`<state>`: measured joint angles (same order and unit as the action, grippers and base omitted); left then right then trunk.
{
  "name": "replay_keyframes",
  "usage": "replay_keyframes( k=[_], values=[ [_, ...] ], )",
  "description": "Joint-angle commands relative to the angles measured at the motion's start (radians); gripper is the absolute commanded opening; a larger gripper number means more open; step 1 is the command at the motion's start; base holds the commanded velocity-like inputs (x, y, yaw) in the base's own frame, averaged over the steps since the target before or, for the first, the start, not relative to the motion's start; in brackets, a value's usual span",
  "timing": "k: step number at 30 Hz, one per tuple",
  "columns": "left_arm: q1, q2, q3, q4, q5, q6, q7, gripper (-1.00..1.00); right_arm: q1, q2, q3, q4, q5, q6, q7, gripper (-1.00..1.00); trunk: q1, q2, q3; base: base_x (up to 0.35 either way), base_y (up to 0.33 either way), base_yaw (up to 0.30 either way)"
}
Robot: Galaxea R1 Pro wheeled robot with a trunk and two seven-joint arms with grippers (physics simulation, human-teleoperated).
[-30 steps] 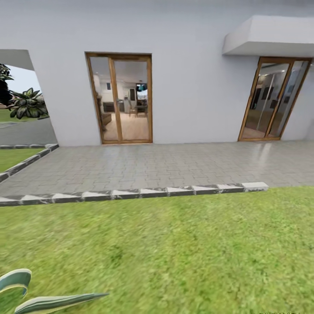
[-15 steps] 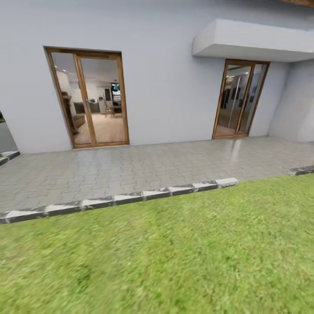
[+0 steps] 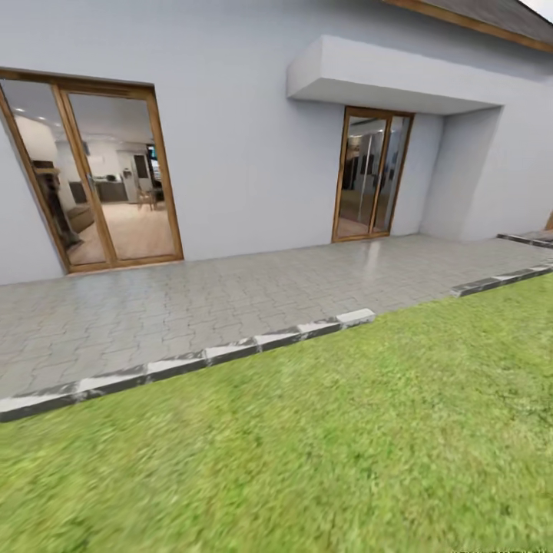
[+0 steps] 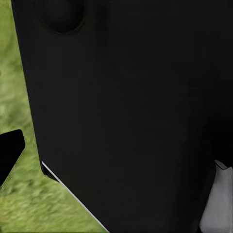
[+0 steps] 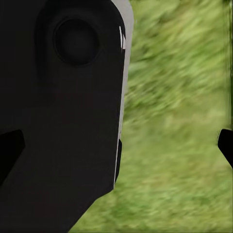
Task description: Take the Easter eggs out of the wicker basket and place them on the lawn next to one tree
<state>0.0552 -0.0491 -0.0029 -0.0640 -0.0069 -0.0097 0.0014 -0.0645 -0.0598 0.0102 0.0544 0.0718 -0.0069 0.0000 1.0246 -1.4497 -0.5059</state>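
Note:
The Easter eggs, the wicker basket and the tree are out of view. The lawn spreads over the near half of the head view as bright green grass. In the right wrist view my right gripper hangs over blurred grass, its dark fingertips far apart at the picture's two sides with nothing between them. In the left wrist view my left gripper shows one dark fingertip at the edge, over grass, beside a black part of the robot's body.
A white house wall faces me, with a wood-framed glass door at the left and another under a canopy. A grey paved patio lies before it, with a stone curb between patio and grass.
The camera has swung to the right: both doors and the curb have slid left in the picture. The striped leaves at the bottom left and the plants beyond the wall have left the picture.

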Motion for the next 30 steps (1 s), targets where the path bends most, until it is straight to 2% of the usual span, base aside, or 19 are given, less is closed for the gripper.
replay_keyframes(
  k=[1, 15, 19, 30],
  values=[
    [0.001, 0.0, 0.0, -0.002, -0.001, -0.001, 0.0, 1.0, -0.001, 0.0, 0.001, 0.002, 0.008, -0.001, 0.0, 1.0, 0.0, 0.0, -0.001, 0.241, -0.241, -0.3],
    [0.001, 0.0, 0.0, -0.002, 0.0, -0.001, 0.0, 1.0, -0.001, -0.002, -0.001, 0.002, 0.006, -0.001, -0.001, 1.0, 0.0, 0.0, -0.001, 0.24, -0.24, -0.3],
    [0.001, 0.0, 0.0, -0.002, 0.0, 0.0, 0.0, 1.0, -0.001, -0.002, 0.0, 0.002, 0.006, -0.001, -0.002, 1.0, 0.0, 0.0, -0.001, 0.103, -0.099, -0.288],
    [0.001, 0.003, 0.001, -0.002, 0.002, 0.0, 0.0, 1.0, -0.001, -0.002, 0.0, 0.001, 0.006, -0.001, -0.006, 1.0, 0.0, 0.0, -0.001, 0.007, 0.023, -0.04]
  ],
)
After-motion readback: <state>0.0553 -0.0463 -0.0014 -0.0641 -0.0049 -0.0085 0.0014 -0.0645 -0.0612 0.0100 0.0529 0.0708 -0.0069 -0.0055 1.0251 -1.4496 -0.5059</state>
